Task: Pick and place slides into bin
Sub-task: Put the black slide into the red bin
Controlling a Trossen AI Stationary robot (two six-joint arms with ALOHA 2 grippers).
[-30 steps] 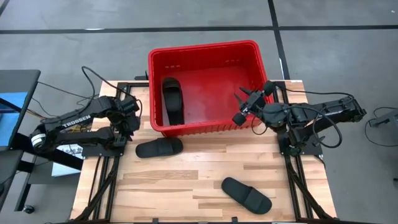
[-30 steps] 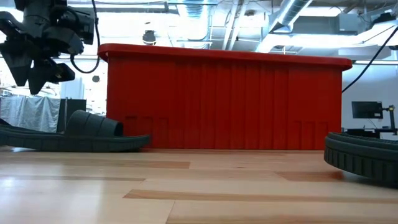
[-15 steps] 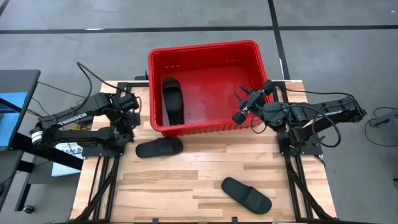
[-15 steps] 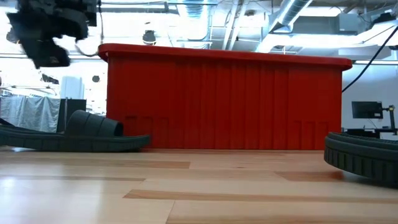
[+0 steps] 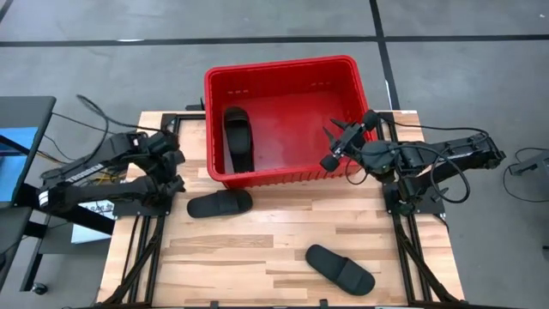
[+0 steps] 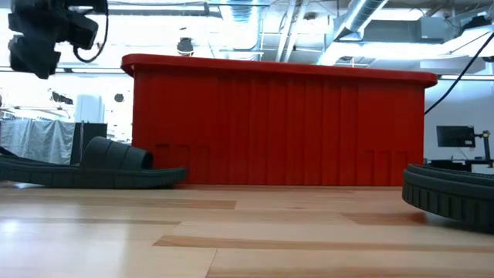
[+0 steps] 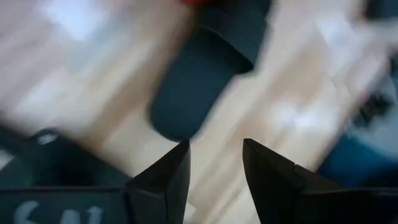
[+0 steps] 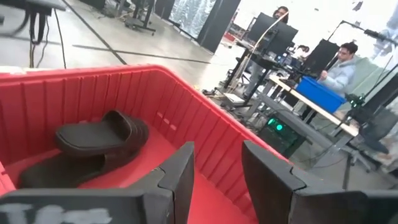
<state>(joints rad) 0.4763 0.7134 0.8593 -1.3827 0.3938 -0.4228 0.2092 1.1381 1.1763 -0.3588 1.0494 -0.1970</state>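
I have the left gripper (image 5: 176, 160) parted and empty, raised off the bin's (image 5: 283, 177) left wall, with one slide (image 5: 220, 203) lying flat on the table (image 5: 257, 249) just in front of it. My right gripper (image 5: 329, 148) hangs parted and empty over the bin's right front corner; across from it one slide (image 5: 238, 138) lies inside by the left wall. A third slide (image 5: 340, 268) rests well back toward the table's near edge.
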